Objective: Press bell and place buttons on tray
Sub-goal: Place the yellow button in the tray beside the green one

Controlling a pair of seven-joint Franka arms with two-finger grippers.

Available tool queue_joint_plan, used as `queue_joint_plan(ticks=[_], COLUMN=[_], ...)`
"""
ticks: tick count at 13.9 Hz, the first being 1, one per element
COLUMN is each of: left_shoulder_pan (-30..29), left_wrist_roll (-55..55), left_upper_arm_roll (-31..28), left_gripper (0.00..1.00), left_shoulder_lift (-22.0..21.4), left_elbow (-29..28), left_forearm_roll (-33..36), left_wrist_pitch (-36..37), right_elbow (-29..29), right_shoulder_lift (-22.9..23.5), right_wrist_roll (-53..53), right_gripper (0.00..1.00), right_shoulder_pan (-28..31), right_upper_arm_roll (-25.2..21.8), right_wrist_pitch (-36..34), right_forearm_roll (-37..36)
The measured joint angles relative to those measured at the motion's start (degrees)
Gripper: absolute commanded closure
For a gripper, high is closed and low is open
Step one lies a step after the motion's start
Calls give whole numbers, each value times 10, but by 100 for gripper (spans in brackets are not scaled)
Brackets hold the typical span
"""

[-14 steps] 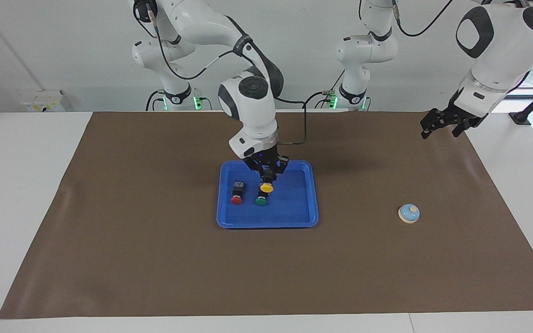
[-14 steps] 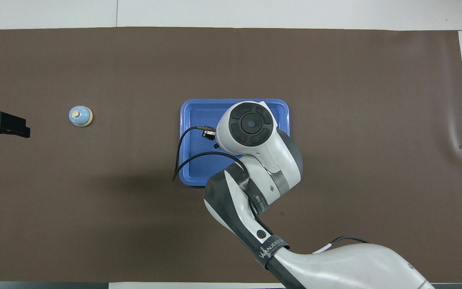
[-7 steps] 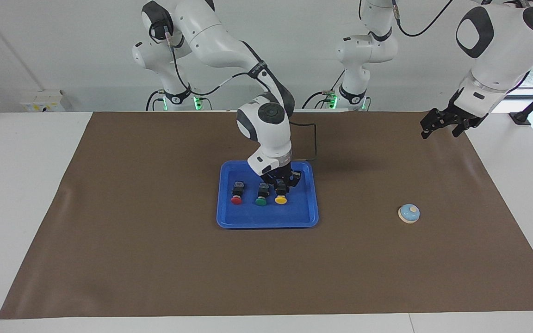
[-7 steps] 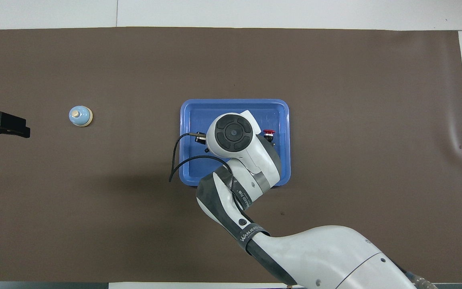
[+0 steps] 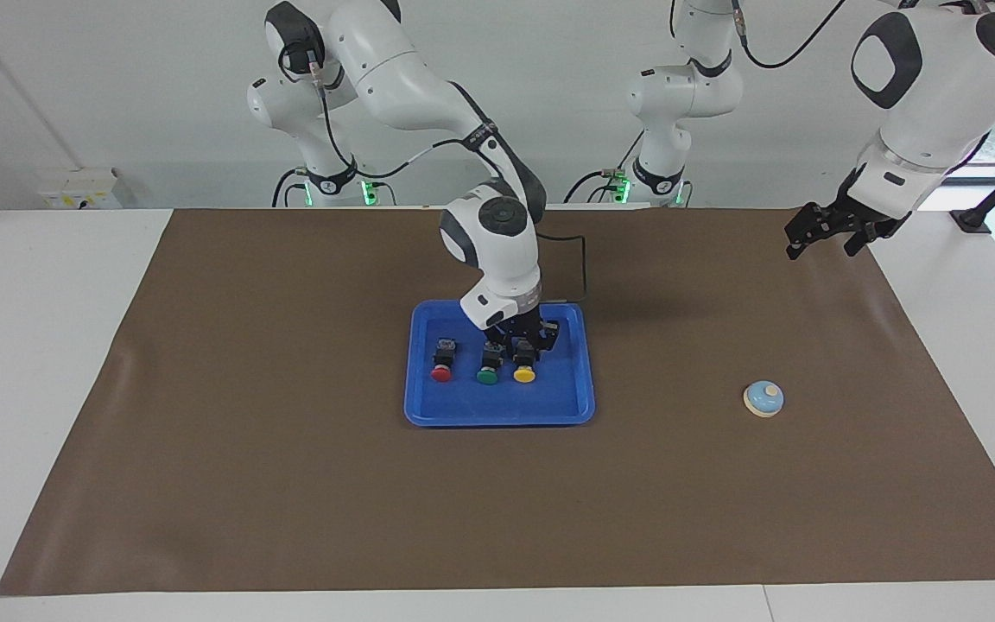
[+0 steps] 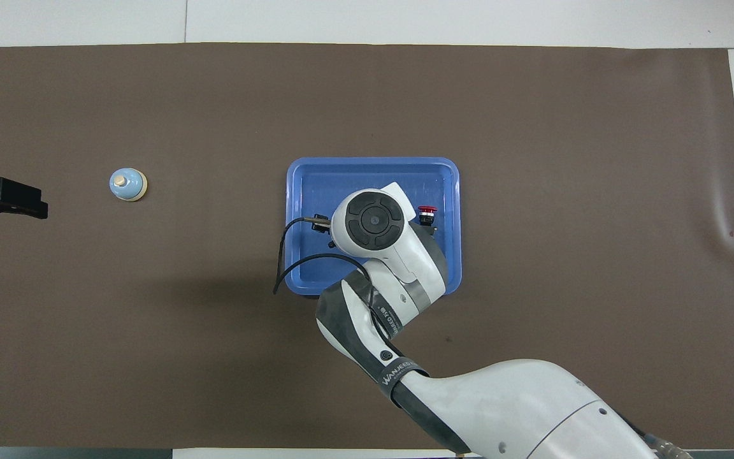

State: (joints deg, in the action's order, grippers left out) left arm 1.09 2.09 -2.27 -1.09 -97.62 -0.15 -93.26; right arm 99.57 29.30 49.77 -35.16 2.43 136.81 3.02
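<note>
The blue tray lies mid-table and also shows in the overhead view. In it stand the red button, the green button and the yellow button in a row. My right gripper is low over the tray, opening around the yellow button's black body, which rests on the tray floor. In the overhead view my right wrist hides all but the red button. The light-blue bell stands toward the left arm's end. My left gripper waits raised over the mat edge.
A brown mat covers the table, with white table margin around it. The right arm's black cable hangs over the tray's edge on the side toward the left arm.
My right gripper carried the yellow button sideways toward the left arm's end, off the green button, and set it down beside it. Since half a second ago the wrist barely shifted. The left arm has not moved.
</note>
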Motion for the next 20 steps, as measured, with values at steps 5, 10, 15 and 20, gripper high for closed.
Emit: queue_joint_plan(ticks=[5, 10, 15, 20], left_shoulder_pan=[0, 0, 0, 0], left_wrist_roll=[0, 0, 0, 0], left_upper_arm_roll=[0, 0, 0, 0], left_gripper=[0, 0, 0, 0], left_shoulder_lift=[0, 0, 0, 0], left_elbow=[0, 0, 0, 0], left_forearm_roll=[0, 0, 0, 0], left_wrist_pitch=[0, 0, 0, 0], right_elbow=[-38, -45, -45, -45], right_shoulder_lift=[-30, -118, -174, -212], right_wrist_roll=[19, -36, -219, -406], right_gripper=[0, 0, 0, 0], right_shoulder_pan=[18, 102, 203, 299], right_upper_arm_roll=[-11, -12, -14, -15], right_wrist_pitch=[-74, -170, -274, -348], right_forearm_roll=[0, 0, 0, 0])
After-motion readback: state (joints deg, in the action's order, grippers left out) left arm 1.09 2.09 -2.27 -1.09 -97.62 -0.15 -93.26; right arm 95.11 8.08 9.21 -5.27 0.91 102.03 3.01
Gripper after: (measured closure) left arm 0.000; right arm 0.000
